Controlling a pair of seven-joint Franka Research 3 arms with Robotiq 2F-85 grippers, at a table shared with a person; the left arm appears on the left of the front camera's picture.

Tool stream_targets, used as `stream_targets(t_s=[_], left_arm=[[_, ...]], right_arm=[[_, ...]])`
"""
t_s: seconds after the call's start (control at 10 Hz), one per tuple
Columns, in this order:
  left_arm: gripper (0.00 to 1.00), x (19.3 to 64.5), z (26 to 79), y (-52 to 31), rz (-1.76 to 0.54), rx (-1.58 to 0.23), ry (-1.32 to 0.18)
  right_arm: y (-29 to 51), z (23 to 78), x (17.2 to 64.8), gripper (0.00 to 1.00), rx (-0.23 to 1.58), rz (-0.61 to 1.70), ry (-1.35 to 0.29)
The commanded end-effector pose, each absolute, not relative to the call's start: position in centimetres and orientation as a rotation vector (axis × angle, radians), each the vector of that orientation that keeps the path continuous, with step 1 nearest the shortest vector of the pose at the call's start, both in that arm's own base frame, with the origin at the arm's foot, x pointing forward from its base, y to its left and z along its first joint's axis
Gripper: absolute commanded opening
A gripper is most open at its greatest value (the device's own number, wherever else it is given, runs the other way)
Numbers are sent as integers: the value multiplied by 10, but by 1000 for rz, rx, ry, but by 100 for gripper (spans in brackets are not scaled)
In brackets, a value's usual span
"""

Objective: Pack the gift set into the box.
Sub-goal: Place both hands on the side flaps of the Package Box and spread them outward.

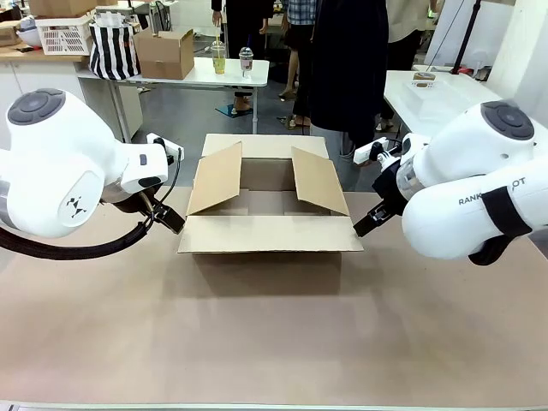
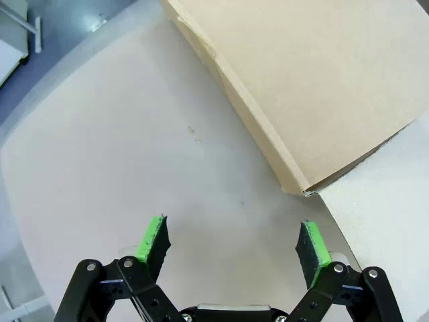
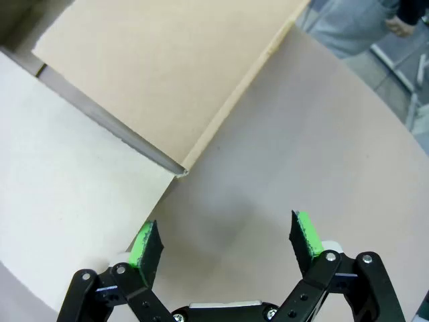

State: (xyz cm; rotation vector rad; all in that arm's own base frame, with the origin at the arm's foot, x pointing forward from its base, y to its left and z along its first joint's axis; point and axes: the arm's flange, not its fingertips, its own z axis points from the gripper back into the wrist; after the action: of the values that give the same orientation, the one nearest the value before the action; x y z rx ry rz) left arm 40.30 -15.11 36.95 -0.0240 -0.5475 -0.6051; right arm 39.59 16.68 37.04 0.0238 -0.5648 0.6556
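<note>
Box [image 1: 270, 233]: set at middle of worktop [image 1: 274, 342], flaps [image 1: 216, 178] opened out. Left claw [image 1: 171, 218]: fingers spread apart, empty, beside near left corner. Right claw [image 1: 368, 224]: fingers spread apart, empty, beside near right corner.

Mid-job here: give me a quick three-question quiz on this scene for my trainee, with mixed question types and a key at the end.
1. True or false: the box stands open at the top.
2. The left hand is: A) shut on a flap, B) open and holding nothing, C) down inside the box.
3. Fill in: the right hand is open above the table, just short of a ____ of the box.

Key: 1 true; 2 B; 3 corner.
</note>
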Motion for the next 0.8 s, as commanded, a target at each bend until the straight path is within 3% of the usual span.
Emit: stream_targets(t_s=[0.0, 0.3, 0.4, 0.5, 0.7], left_arm=[[100, 403, 370, -152, -605, -25, -551], [100, 403, 369, -151, -605, -24, -547], [100, 387, 378, -151, -729, -12, -380], [100, 364, 395, -146, -796, -60, -390], [100, 296, 448, -135, -878, -73, -661]], right_arm=[[168, 371, 396, 100, 25, 657, -566], [167, 370, 396, 100, 24, 656, -565], [164, 390, 384, 100, 66, 632, -477], [159, 414, 367, 100, 30, 636, -466], [155, 463, 325, 100, 132, 685, -648]])
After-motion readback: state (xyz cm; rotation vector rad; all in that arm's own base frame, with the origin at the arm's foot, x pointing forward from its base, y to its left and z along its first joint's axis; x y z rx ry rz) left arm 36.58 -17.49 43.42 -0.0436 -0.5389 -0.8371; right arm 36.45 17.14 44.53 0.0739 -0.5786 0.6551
